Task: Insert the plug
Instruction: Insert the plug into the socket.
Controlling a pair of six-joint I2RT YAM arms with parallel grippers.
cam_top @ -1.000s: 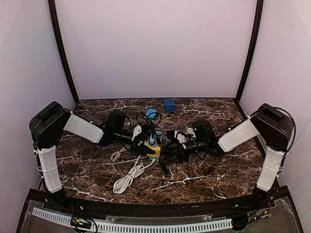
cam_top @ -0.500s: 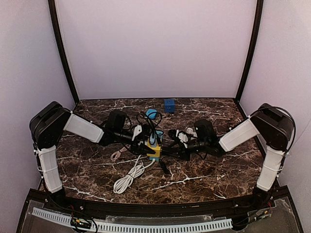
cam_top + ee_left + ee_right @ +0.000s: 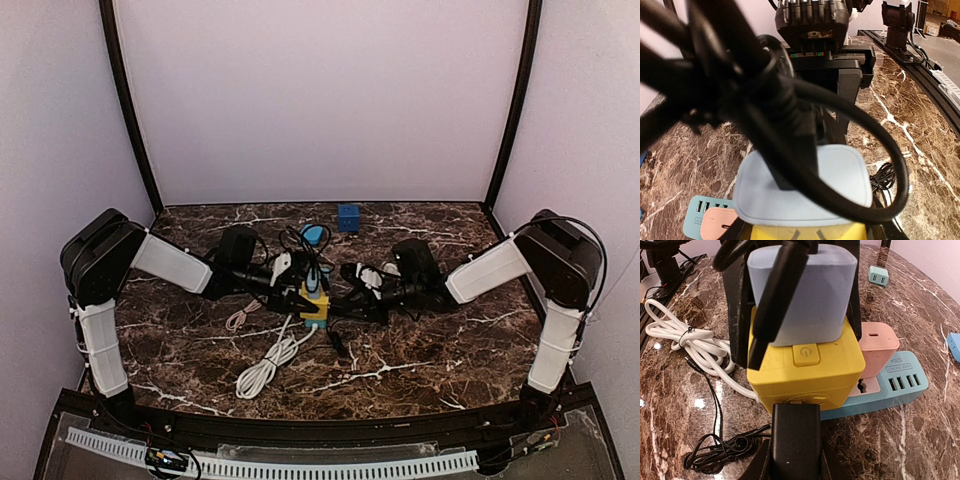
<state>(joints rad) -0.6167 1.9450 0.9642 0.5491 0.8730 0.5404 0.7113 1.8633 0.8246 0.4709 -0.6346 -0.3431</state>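
At the middle of the counter, both arms meet over a yellow socket cube. Seen from the right wrist, the black plug sits straight ahead between the fingers of the right end effector, which is clamped on its two sides. The plug's front end is against the cube's near face, just below the power button (whether its pins are in a socket I cannot tell, since the plug's body hides them).

The left end effector comes in from the opposite side. Its dark fingers stand on either flank of the cube, gripping it. On top of the cube sits a pale blue adapter, with a thick black cable running down its front.

The cube rests on one end of a teal power strip, which lies flat on the counter and carries a pink adapter just beside the cube. A bundled white cable lies to the left of the cube in that view. A thin black cord is coiled near the plug.
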